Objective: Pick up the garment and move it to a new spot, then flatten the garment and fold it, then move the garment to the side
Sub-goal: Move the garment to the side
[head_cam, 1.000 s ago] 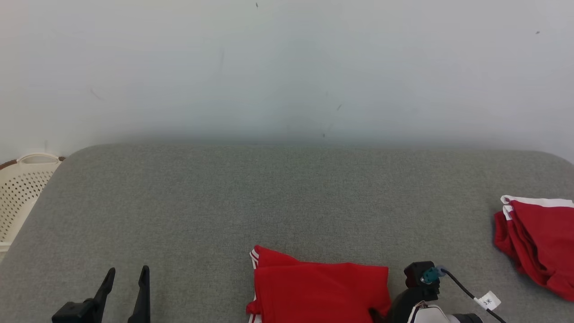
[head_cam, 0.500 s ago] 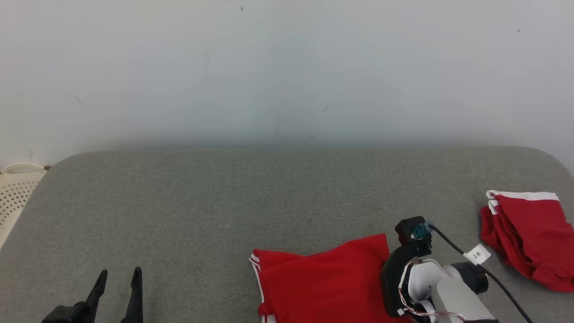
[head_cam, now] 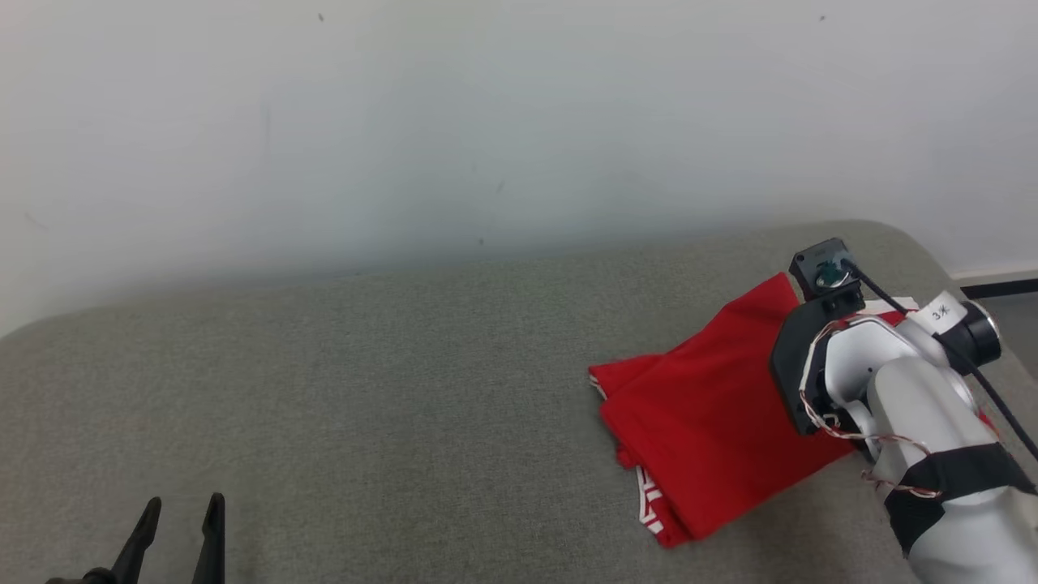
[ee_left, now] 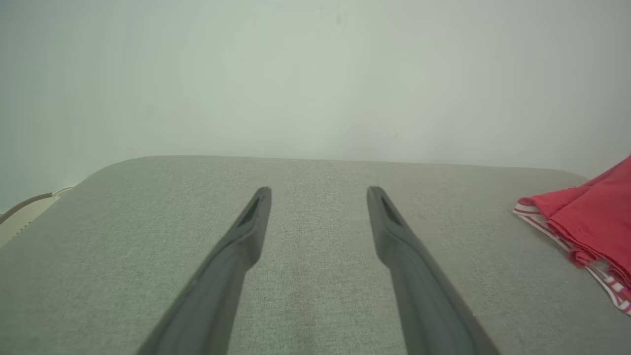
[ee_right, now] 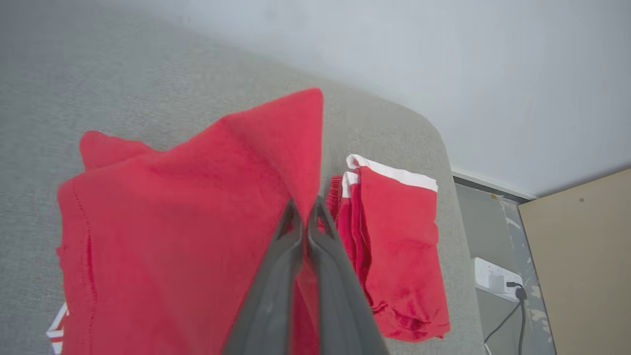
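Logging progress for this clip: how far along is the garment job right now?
Done: the red garment looks folded into a compact stack. In hand: the right hand is shut on its raised corner, holding it beside a second red garment at the right end of the grey surface. Left: set it down and release. The left hand hovers open, idle.
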